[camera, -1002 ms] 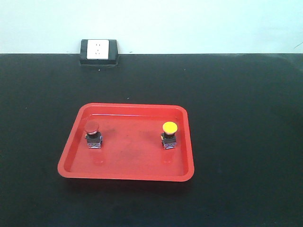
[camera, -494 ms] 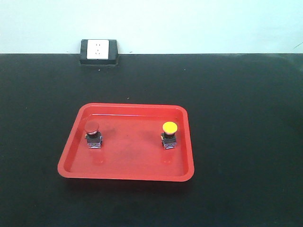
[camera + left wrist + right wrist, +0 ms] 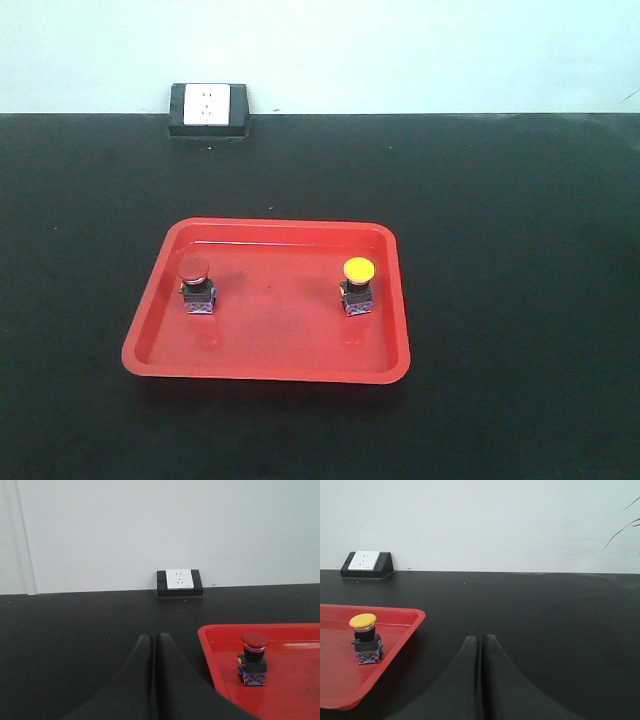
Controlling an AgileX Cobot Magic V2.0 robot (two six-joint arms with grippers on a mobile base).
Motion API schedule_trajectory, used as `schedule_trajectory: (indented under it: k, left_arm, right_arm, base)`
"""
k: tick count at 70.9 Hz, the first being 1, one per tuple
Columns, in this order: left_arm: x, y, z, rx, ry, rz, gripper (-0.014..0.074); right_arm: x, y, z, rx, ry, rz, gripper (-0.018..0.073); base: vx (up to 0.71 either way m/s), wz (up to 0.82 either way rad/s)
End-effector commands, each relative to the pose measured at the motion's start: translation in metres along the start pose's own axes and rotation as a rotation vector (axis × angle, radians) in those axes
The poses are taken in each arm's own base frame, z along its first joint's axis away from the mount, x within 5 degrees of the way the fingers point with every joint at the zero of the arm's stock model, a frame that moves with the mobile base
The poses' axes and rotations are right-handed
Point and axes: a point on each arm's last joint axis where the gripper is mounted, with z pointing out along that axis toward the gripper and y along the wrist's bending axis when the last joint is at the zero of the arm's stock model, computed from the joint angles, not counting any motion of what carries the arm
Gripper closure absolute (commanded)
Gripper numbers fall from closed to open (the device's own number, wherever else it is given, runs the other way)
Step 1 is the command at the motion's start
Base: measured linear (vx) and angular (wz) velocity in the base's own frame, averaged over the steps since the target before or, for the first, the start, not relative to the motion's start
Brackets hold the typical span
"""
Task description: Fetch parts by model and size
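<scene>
1. The left tool (image 3: 152,642) and right tool (image 3: 481,644) are each pressed together, empty, low over the desk (image 3: 500,200), outside the red tray (image 3: 275,372)
2. The red switch (image 3: 196,284) stands left in the tray, the yellow switch (image 3: 357,285) right
3. Spread the fingers first, descend straight, grip the block base rather than the cap

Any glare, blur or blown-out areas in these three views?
Front view: sharp, black table crushed to near-featureless, mild sheen on the red tray, wall pale and washed. Left wrist: slightly soft, red button readable, shut left gripper a dark silhouette. Right wrist: faint glare on the table, yellow button clear, right gripper underexposed.
</scene>
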Motion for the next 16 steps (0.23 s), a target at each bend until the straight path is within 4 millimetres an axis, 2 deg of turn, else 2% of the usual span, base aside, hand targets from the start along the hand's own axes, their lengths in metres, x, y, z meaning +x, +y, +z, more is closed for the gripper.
schedule_trajectory:
  k: [1,16]
  left_arm:
    - [-0.0111,-0.0004,-0.0018,0.004,-0.093,-0.011,0.0603]
    - [-0.0111,-0.0004,-0.0018,0.004,-0.093,-0.011,0.0603]
  right_arm:
    - [-0.0053,0.0000,-0.0006,0.003,-0.080,-0.011,0.0569]
    - [-0.0053,0.0000,-0.0006,0.003,-0.080,-0.011,0.0569]
  base:
    - [0.00,0.00]
    - [0.00,0.00]
